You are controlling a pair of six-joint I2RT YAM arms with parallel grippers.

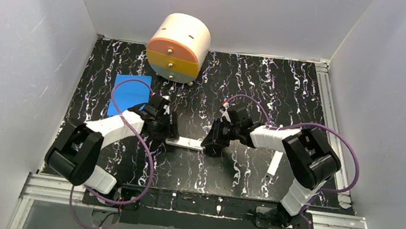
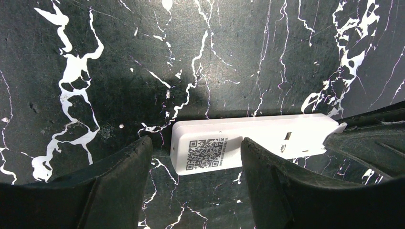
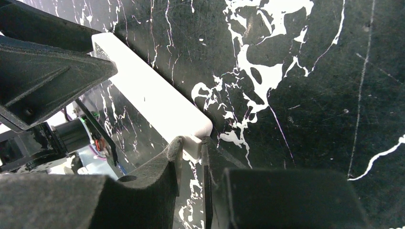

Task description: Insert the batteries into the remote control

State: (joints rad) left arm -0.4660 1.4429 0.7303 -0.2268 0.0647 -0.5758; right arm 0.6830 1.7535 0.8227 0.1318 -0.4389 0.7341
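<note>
Closest to the left wrist lens, the left gripper [image 2: 196,143] has its jaws spread wide, one on each side of the remote control [image 2: 267,133]. That slim white handset lies flat, back up, on the black marble-patterned tabletop [image 2: 95,57]. The end carrying the square QR label [image 2: 206,153] sits in the gap between them. The jaw on the label's outer side stands clear of the casing. The other crosses in front of the body, and whether it touches cannot be told.

At the handset's opposite end the right gripper [image 3: 192,147] has its jaws drawn nearly together, pinching a small white tab [image 3: 192,142] that juts from the casing's end.

From above, the remote control [image 1: 186,143] runs straight between the two sets of jaws, with the left gripper [image 1: 165,136] at one end and the right gripper [image 1: 209,145] at the other. Beyond the right jaws, on the side away from the remote, a plain white bar [image 1: 273,163] lies alone. Behind the left jaws is a blue sheet [image 1: 128,93]. Farther back stands a round cabinet [image 1: 178,48] with orange, yellow and blue drawer fronts.
</note>
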